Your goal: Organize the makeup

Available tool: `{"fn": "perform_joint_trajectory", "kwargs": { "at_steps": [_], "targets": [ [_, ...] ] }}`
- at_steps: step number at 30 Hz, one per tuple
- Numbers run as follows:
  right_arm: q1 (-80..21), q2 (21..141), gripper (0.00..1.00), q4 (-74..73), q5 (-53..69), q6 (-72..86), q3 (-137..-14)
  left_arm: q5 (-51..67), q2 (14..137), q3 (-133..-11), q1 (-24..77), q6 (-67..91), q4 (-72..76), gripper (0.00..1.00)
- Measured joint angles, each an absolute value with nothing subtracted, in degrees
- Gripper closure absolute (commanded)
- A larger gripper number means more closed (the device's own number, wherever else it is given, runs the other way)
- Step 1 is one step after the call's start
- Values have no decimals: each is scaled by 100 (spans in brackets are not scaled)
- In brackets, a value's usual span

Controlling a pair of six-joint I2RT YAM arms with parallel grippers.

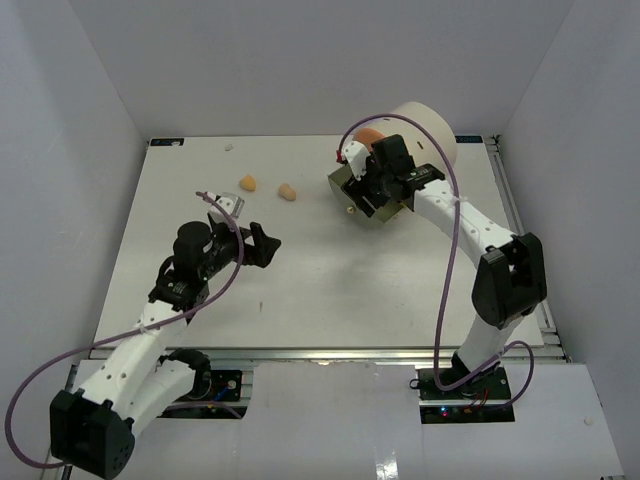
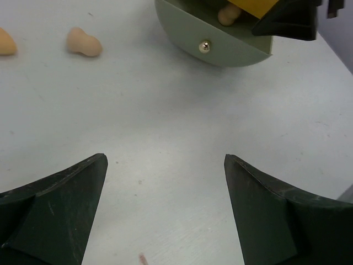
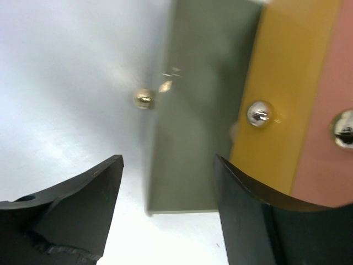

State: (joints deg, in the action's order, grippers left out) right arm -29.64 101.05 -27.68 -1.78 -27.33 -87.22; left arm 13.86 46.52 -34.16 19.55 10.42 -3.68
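Note:
Two peach egg-shaped sponges [image 1: 247,183] [image 1: 287,191] lie on the table at the back left; the left wrist view has them as sponges [image 2: 4,42] [image 2: 84,42] too. A green drawer [image 1: 358,200] stands pulled out of the cream cylinder [image 1: 425,128]. Another peach sponge [image 2: 227,14] lies inside this drawer [image 2: 220,41]. My right gripper [image 1: 362,190] hovers over the drawer, its jaws apart and empty; in its own view, the right gripper [image 3: 168,159] frames the green drawer front [image 3: 198,127]. My left gripper [image 1: 265,245] [image 2: 164,158] is open above bare table.
A yellow drawer front [image 3: 281,83] and a pink one [image 3: 331,83], each with a metal knob, sit above the green drawer. White walls close in the table on three sides. The green drawer's knob [image 2: 204,46] faces the left arm.

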Motion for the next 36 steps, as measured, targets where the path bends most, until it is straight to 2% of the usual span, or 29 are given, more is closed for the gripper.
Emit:
{"fn": "perform_joint_trajectory", "kwargs": {
  "at_steps": [6,9,14,19,22,29,32,36],
  "targets": [
    [-2519,8747,25,-2981,2427,-2961,-7794,1852,6454,-4253,1949,1918,-173,2],
    [-2204,7922,24,-2994,3629,-3152,-6939,1820,7803,-5223,1924,2414,-124,2],
    [-1617,7399,24,-2877,4704,-3196,-6173,1383,10006,-7026,1839,3140,-667,4],
    [-1358,7271,24,-2668,5150,-3142,-5933,647,11920,-9047,1796,3759,-1586,10],
    [-1344,7176,24,-2621,5271,-3112,-5913,253,12497,-9661,1782,3978,-1972,13],
    [-1310,6933,24,-2485,5332,-3054,-5913,-489,13165,-10673,1774,4175,-2818,22],
    [-1300,6914,24,-2432,5328,-3041,-5908,-635,13280,-10897,1774,4190,-2952,35],
    [-1213,6914,24,-2384,5328,-3035,-5890,-694,13294,-10925,1774,4203,-3086,44]
  ]
}}
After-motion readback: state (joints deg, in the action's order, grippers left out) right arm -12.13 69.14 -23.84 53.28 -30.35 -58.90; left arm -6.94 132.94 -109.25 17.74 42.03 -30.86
